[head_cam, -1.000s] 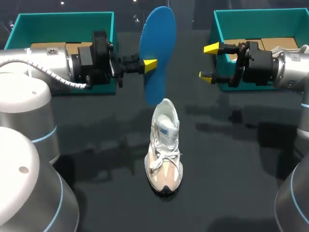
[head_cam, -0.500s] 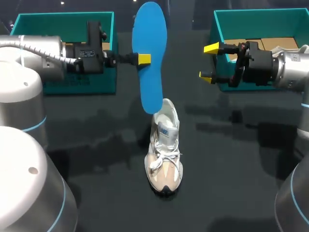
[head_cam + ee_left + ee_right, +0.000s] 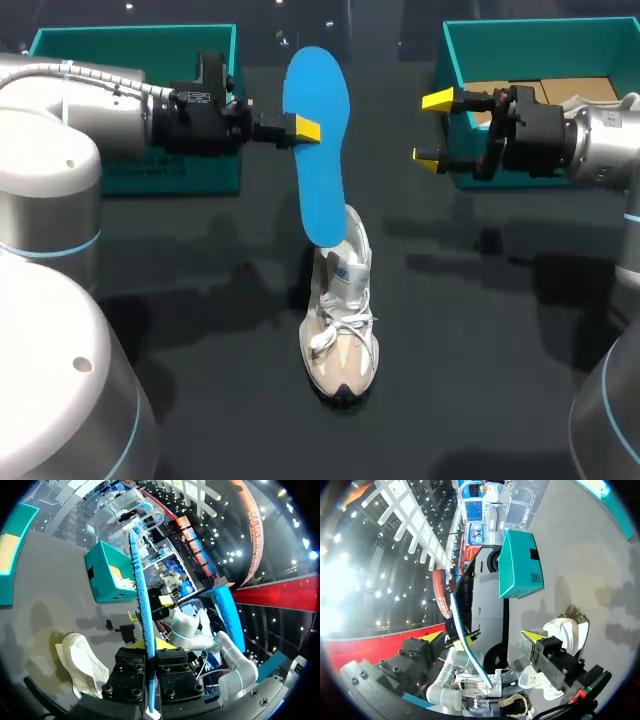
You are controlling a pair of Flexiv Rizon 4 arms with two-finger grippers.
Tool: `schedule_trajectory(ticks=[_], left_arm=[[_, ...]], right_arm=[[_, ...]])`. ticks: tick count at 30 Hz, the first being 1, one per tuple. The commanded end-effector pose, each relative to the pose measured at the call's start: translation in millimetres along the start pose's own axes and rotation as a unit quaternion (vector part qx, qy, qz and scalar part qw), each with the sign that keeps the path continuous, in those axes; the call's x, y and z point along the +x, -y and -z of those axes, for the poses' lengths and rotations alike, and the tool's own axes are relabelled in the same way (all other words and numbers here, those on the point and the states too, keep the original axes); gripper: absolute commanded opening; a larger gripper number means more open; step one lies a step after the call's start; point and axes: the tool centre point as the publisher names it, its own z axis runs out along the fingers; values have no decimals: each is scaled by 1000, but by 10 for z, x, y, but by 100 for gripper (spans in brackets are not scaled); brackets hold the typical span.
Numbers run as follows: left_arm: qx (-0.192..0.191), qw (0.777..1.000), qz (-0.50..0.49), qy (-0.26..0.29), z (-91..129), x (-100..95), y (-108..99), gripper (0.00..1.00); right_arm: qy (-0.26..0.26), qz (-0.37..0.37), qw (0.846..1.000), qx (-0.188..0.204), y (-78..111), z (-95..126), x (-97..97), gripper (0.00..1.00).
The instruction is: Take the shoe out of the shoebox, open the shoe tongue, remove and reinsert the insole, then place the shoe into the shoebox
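Note:
A blue insole (image 3: 318, 150) hangs upright over the table, my left gripper (image 3: 307, 129) shut on its edge. Its lower end overlaps the heel opening of the white and beige shoe (image 3: 340, 320), which stands on the dark table with its toe toward me. In the left wrist view the insole (image 3: 142, 600) runs edge-on between the yellow fingers of the left gripper (image 3: 148, 644), and the shoe (image 3: 82, 662) lies below and beside it. My right gripper (image 3: 432, 130) stands open and empty in front of the right shoebox (image 3: 540, 30). In the right wrist view, ahead of the right gripper (image 3: 482, 636), are the insole (image 3: 455, 612) and the shoe (image 3: 567, 632).
Two teal shoeboxes stand at the back: the left shoebox (image 3: 130, 35) behind my left arm, the right one with brown card inside. The left shoebox (image 3: 520, 565) also shows in the right wrist view, the right shoebox (image 3: 107, 575) in the left wrist view.
My left arm has shifted and turned the insole; its lower end has come down over the shoe's heel. The right arm and the shoe have stayed still.

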Motion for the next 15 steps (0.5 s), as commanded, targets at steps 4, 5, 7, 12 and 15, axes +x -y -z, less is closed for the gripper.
schedule_trajectory(ticks=[4,5,7,12,15], left_arm=[[-48,998,32,-20,-108,-182,13,0],[-44,998,38,-20,-123,-207,6,0],[-43,997,55,-25,-149,-248,-5,0],[-36,994,96,-33,-198,-314,-19,0],[-30,991,127,-41,-233,-329,-17,0]], right_arm=[[1,0,1000,0,6,0,-2,100],[1,0,1000,0,6,0,-2,100],[1,0,1000,0,6,0,-2,100],[1,0,1000,0,6,0,-2,100],[1,0,1000,0,6,0,-2,100]])
